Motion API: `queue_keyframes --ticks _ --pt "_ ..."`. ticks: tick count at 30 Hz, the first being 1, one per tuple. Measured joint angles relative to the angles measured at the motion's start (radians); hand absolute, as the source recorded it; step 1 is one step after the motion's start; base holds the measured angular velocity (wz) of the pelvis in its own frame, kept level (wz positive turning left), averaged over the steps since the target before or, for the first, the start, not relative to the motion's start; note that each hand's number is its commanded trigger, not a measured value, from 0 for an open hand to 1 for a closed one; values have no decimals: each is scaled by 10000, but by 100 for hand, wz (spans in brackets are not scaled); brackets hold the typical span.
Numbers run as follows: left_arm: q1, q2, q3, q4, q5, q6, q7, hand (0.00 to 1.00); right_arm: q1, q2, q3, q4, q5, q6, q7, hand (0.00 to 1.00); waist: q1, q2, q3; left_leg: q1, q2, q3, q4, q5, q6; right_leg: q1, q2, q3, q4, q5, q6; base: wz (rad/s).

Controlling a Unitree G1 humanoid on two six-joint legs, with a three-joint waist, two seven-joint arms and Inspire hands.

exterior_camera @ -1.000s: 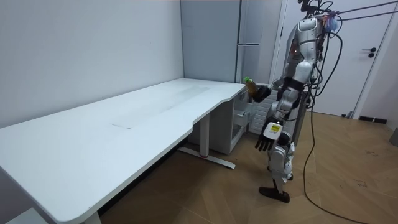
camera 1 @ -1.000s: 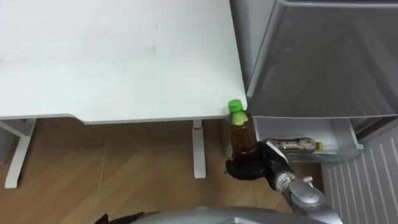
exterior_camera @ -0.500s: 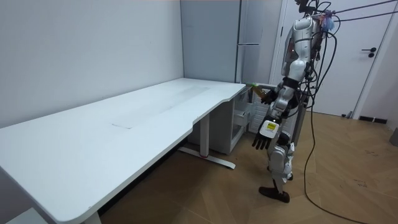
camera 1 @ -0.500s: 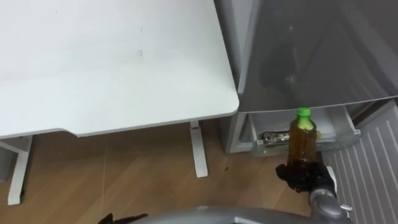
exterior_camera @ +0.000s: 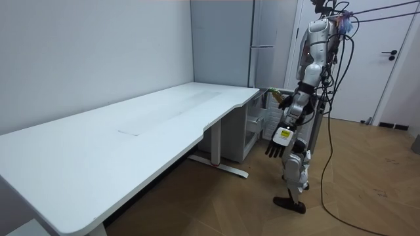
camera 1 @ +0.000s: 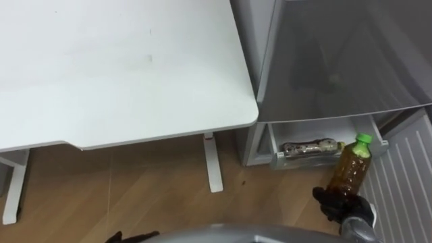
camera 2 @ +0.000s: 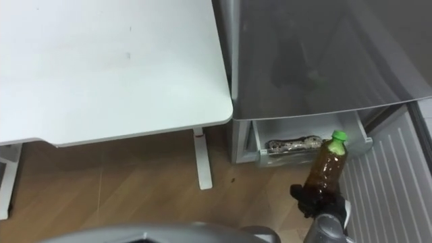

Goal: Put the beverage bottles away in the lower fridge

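Right hand (camera 1: 344, 206) curled round the tea bottle (camera 1: 351, 169), tipped toward the open fridge drawer (camera 1: 300, 160), presumably for loading; left hand (exterior_camera: 276, 149) hangs slack-fingered.

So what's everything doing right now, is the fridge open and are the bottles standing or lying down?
right hand: shut on the held bottle.
held bottle: green cap on, tilted, gripped near its base.
lower fridge: open.
second bottle: lying on its side inside the lower fridge.
upper fridge door: closed.
left hand: hanging at the robot's side, fingers relaxed, holding nothing.
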Motion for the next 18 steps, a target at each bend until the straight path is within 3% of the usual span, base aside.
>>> queue_keyframes --ticks 8,12,18 --pt "128 81 205 -12 306 -11 -73 0 -122 -22 -26 71 1967 97 448 100 18 -163 -12 86 0 20 34 0 0 61 -3 16 17 -10 -10 0" --pt "325 81 579 -9 379 34 -245 0 -328 -31 -444 388 3774 420 881 100 -14 -242 -25 165 1 33 73 -1 1 168 -9 31 12 -37 -12 1" --pt "507 96 1030 -8 683 213 -587 0 -578 -62 -1271 1020 6111 562 1510 100 -11 -225 -24 -134 3 -184 316 -13 8 90 -17 -148 74 -51 -27 10"
